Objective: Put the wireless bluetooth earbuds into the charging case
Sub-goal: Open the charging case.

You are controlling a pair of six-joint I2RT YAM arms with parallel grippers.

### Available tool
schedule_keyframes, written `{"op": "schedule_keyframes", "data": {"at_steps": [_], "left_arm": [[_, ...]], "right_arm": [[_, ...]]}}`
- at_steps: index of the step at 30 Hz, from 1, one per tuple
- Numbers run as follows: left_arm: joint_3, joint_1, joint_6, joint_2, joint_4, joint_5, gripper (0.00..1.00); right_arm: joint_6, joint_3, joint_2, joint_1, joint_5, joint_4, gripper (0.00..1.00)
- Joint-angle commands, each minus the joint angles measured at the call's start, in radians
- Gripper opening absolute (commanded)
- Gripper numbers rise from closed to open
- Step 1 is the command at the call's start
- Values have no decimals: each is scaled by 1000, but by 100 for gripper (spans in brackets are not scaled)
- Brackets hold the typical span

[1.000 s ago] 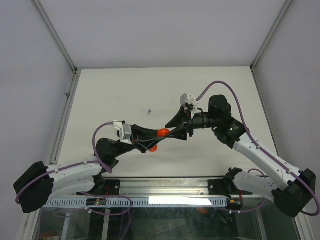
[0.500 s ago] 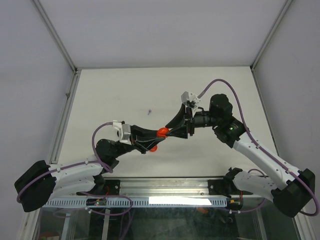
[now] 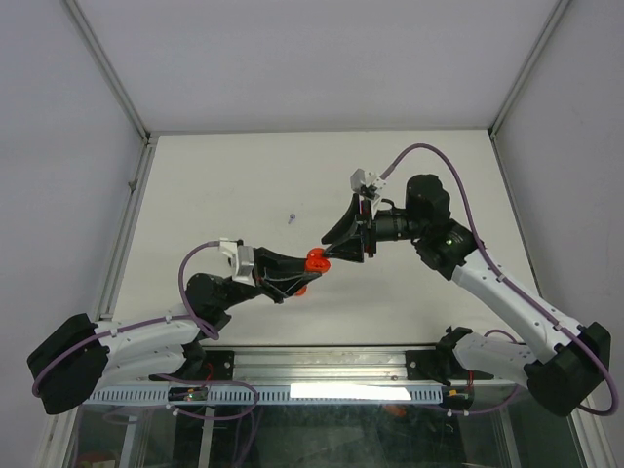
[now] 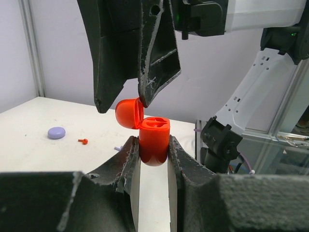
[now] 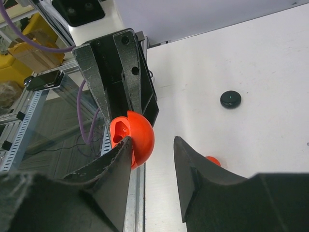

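I see the charging case (image 4: pixel 154 142) standing upright in the left wrist view. Its long axis is vertical and its open mouth faces up. The lid (image 4: pixel 128 113) hangs from a hinge on the left rim, swung back, with its dome toward the left of that view. The case is a glossy orange-red capsule, rounded at the bottom, with a moulded recess in its top face. I cannot tell whether anything sits in that recess. From above, the case is held over the table (image 3: pixel 214 185) near the middle, between the two arms.

The left gripper (image 4: pixel 152 145) is clamped on the case body, one finger on each side. The right gripper (image 4: pixel 121 103) reaches in nearly level at the case with its jaws parted and nothing pinched between them. The lid sits just under the gap, and the right-hand tip in that view rests against the lid near the hinge.

A red earbud (image 4: pixel 83 141) lies on the table well left of the case, near a lavender disc (image 4: pixel 56 132). In the right wrist view, a black disc (image 5: pixel 231 99) lies apart from both grippers.
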Motion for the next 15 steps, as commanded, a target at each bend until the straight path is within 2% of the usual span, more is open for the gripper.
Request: {"op": "schedule_keyframes", "data": {"at_steps": [1,6,9,15], "left_arm": [[-21,4,-6,-27,57,-66,0],[-62,4,3,-47,-9,-193,0],[-100,4,-4,-38,34,-226,0],[-145,3,1,-22,74,-264,0]], "right_arm": [[-16,60,-6,-8,64,-54,44],[-47,93,3,-29,274,-190,50],[-44,83,17,-42,452,-235,52],[1,35,99,-77,778,-238,53]]}}
